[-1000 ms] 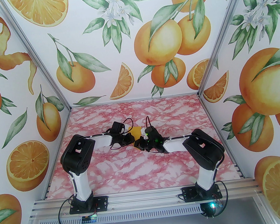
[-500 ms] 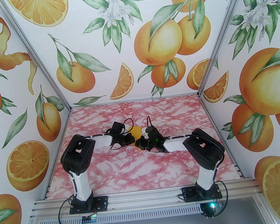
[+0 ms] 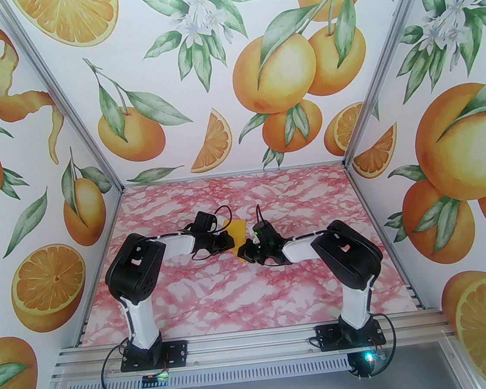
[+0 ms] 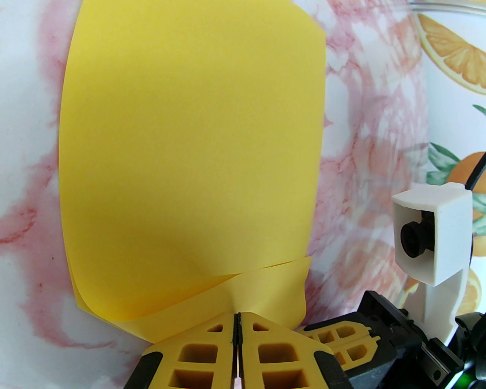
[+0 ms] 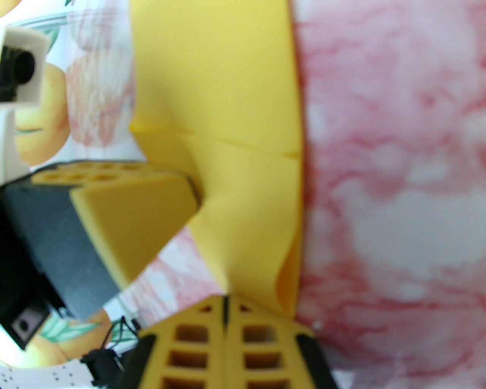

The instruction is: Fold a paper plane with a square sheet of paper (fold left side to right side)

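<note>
The square sheet of paper (image 3: 238, 230) is plain yellow, doubled over into two layers and lying on the table between the two grippers. In the left wrist view the sheet (image 4: 190, 152) curves away from my left gripper (image 4: 237, 316), which is shut on its near edge where the layers meet. My right gripper (image 5: 226, 298) is shut on a creased corner of the sheet (image 5: 228, 95). The left gripper's fingers (image 5: 133, 212) pinch the same edge just beside it. From above, the left gripper (image 3: 230, 243) and right gripper (image 3: 244, 255) almost touch. No dart-shaped paper plane is in view.
The pink marbled table (image 3: 245, 293) lies open in front of and behind the arms. Walls printed with oranges (image 3: 281, 72) close in the back and both sides. An aluminium rail (image 3: 251, 345) carries both arm bases at the near edge.
The right arm's elbow has swung left and its wrist has turned slightly. A little more of the yellow sheet shows between the grippers. The left arm has barely moved.
</note>
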